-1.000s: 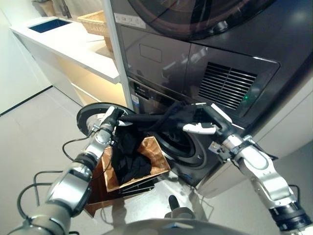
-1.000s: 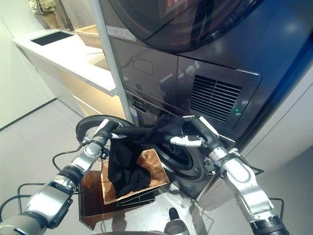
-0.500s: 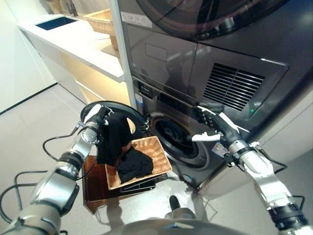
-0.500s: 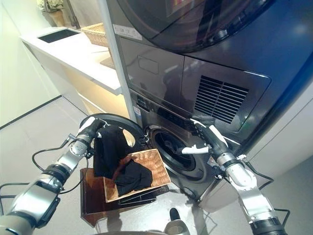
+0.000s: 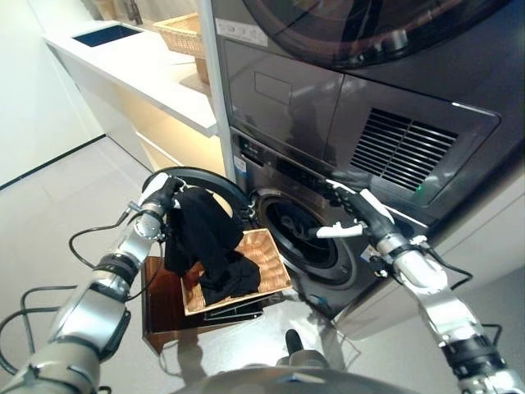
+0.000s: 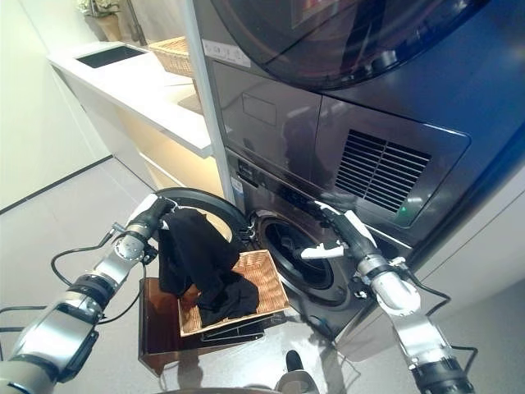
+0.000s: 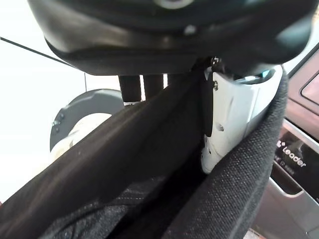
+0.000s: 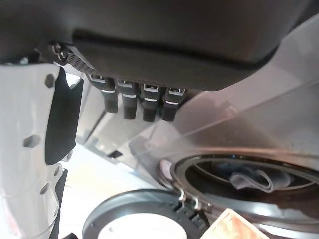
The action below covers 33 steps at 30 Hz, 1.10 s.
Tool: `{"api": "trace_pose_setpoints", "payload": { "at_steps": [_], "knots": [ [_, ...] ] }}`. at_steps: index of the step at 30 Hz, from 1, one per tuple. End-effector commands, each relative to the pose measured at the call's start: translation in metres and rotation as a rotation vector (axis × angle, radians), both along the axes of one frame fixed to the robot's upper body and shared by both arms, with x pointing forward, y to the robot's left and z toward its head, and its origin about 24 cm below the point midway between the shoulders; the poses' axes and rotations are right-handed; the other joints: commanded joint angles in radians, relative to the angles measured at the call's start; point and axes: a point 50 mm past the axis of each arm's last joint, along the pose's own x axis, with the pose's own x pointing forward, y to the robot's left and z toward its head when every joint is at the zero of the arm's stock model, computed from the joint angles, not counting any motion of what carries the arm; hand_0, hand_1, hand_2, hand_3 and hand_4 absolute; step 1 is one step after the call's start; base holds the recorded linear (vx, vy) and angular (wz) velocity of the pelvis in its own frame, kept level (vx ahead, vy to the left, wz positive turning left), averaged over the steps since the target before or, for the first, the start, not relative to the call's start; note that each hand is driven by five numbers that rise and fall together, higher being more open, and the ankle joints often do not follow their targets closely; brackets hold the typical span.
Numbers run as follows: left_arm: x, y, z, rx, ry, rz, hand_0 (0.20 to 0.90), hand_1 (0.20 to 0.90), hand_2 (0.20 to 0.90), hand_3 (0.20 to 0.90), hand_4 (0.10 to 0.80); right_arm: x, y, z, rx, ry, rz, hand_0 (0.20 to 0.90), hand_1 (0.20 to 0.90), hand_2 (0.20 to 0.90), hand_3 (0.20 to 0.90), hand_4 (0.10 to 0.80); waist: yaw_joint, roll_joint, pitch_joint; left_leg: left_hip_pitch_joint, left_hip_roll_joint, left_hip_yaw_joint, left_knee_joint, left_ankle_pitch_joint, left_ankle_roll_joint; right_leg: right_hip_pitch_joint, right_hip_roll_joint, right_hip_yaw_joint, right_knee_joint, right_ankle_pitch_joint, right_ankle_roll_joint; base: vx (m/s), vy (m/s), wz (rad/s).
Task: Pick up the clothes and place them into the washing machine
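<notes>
In front of the washing machine (image 5: 394,139), the left hand (image 5: 161,199) is gripping a black garment (image 5: 201,238) by its top edge, fingers curled round the cloth; the left wrist view is showing dark fabric pinched between the thumb and the fingers. The garment is hanging down just left of the machine's drum opening (image 5: 294,231), with its lower end bunching in the wicker basket (image 5: 267,261) that is sitting right below and in front of that opening. The basket is resting on a dark wooden stand (image 5: 160,308) on the floor. The round door (image 5: 189,177) is swung open to the left of the opening, just behind the left hand.

The right hand (image 5: 357,215) is hovering at the right edge of the opening, fingers straight and spread, holding nothing, white thumb pointing toward the drum. The right wrist view is showing a pale cloth (image 8: 251,179) lying inside the drum.

Progress, as a judgement: roughly midway for this garment. It is lifted but not yet clear of the basket, and none of it is inside the drum. Left to do: carrying it right to the opening and pushing it in, likely with the free hand helping. A second wicker basket (image 5: 187,30) is sitting on the white counter (image 5: 139,70) just to the left of the machine.
</notes>
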Motion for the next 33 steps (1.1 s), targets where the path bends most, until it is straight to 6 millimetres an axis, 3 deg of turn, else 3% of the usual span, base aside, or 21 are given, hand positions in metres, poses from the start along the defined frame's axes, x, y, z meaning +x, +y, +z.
{"api": "trace_pose_setpoints", "payload": {
  "at_steps": [1,5,6,7,11,13,15,26,33],
  "knots": [
    [0.039,0.005,0.114,0.043,-0.380,-0.050,0.200,0.200,0.200,0.200,0.300,0.033,-0.002,0.039,0.018,-0.194,-0.042,0.900,0.900,0.900,0.900,0.800,0.041,0.007,-0.075,-0.068,-0.009,-0.043,0.085,-0.055,-0.021,0.042,-0.039,-0.022,0.067,-0.133,0.041,0.000,0.000,0.00],
    [0.040,-0.001,0.123,0.047,-0.405,-0.087,0.200,0.200,0.200,0.200,0.300,0.044,0.022,0.016,0.087,-0.105,-0.018,0.900,0.900,0.900,0.900,0.800,0.059,0.007,-0.076,-0.072,-0.012,-0.049,0.090,-0.056,-0.019,0.047,-0.043,-0.030,0.066,-0.133,0.041,-0.006,0.018,0.07],
    [0.040,-0.005,0.123,0.037,-0.411,-0.102,0.200,0.200,0.200,0.200,0.300,0.051,0.039,0.007,0.111,-0.069,0.002,0.900,0.900,0.900,0.900,0.800,0.071,0.008,-0.075,-0.073,-0.014,-0.053,0.093,-0.056,-0.018,0.048,-0.044,-0.034,0.066,-0.133,0.042,-0.010,0.027,0.23],
    [0.040,-0.005,0.123,0.038,-0.411,-0.101,0.200,0.200,0.200,0.200,0.300,0.051,0.039,0.007,0.111,-0.070,0.003,0.900,0.900,0.900,0.900,0.800,0.070,0.007,-0.075,-0.073,-0.014,-0.053,0.093,-0.057,-0.018,0.048,-0.044,-0.034,0.066,-0.133,0.042,-0.010,0.031,0.20],
    [0.042,-0.017,0.119,0.004,-0.409,-0.120,0.200,0.200,0.200,0.200,0.300,0.066,0.078,-0.001,0.163,-0.021,0.051,0.900,0.900,0.900,0.900,0.800,0.094,0.001,-0.073,-0.077,-0.017,-0.063,0.100,-0.057,-0.016,0.053,-0.047,-0.041,0.066,-0.132,0.040,-0.012,0.028,0.07],
    [0.043,-0.019,0.118,-0.001,-0.408,-0.124,0.200,0.200,0.200,0.200,0.300,0.069,0.084,0.000,0.174,-0.019,0.057,0.900,0.900,0.900,0.900,0.800,0.097,-0.001,-0.072,-0.079,-0.018,-0.065,0.101,-0.058,-0.015,0.055,-0.048,-0.042,0.065,-0.132,0.040,-0.010,0.024,0.06],
    [0.044,-0.027,0.118,-0.019,-0.413,-0.141,0.200,0.200,0.200,0.200,0.300,0.075,0.103,0.000,0.208,0.001,0.084,0.900,0.900,0.900,0.900,0.800,0.109,-0.006,-0.072,-0.082,-0.018,-0.069,0.103,-0.058,-0.014,0.055,-0.052,-0.048,0.066,-0.131,0.040,-0.014,0.030,0.20],
    [0.047,-0.055,0.109,-0.050,-0.389,-0.202,0.200,0.200,0.200,0.200,0.300,0.089,0.141,0.008,0.282,0.045,0.137,0.900,0.900,0.900,0.900,0.800,0.137,-0.020,-0.076,-0.086,-0.022,-0.080,0.099,-0.055,-0.012,0.056,-0.055,-0.057,0.067,-0.127,0.038,-0.010,0.015,0.05],
    [0.046,-0.066,0.104,-0.072,-0.382,-0.228,0.200,0.200,0.200,0.200,0.300,0.090,0.153,0.009,0.302,0.071,0.170,0.900,0.900,0.900,0.900,0.800,0.144,-0.025,-0.081,-0.085,-0.018,-0.078,0.094,-0.052,-0.014,0.053,-0.053,-0.058,0.066,-0.126,0.034,-0.004,0.001,0.03]
  ]
}}
